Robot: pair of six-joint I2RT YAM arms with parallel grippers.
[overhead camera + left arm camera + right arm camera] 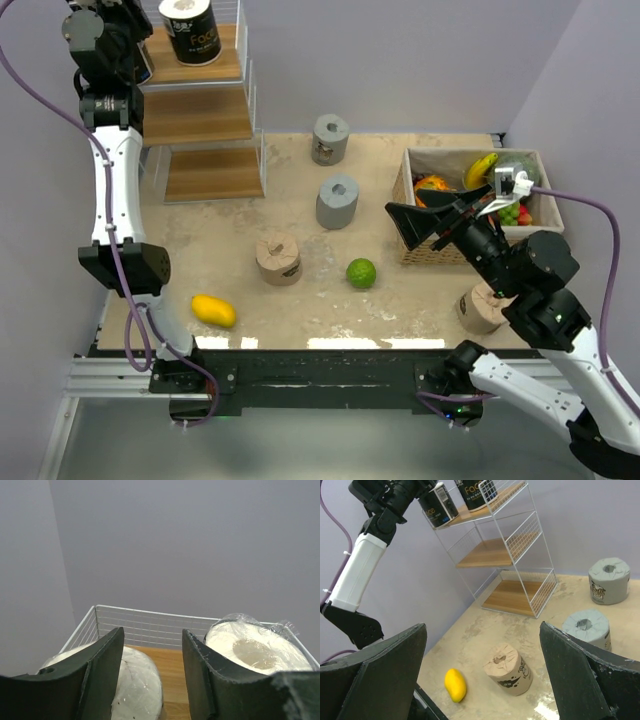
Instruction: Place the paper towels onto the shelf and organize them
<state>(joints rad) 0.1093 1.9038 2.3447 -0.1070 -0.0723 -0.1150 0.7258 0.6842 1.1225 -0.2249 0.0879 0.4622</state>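
The shelf (pixel 205 115) stands at the back left. Two black-wrapped paper towels stand on its top board. The right wrist view shows two black rolls (pixel 440 506) (pixel 477 491) there. My left gripper (pixel 128 52) hovers open over them; its left finger overlaps the left roll, and the right roll lies outside its right finger. Two grey rolls (pixel 330 138) (pixel 338 201) and a tan roll (pixel 278 258) stand on the table. A second tan roll (pixel 482 308) is partly hidden by my right arm. My right gripper (pixel 425 225) is open and empty above the table.
A green fruit (pixel 361 272) lies mid-table and a yellow fruit (pixel 213 310) near the front left. A wicker basket (pixel 412 195) of fruit stands at the right. The shelf's middle board (pixel 487 552) and bottom board (pixel 512 596) are bare.
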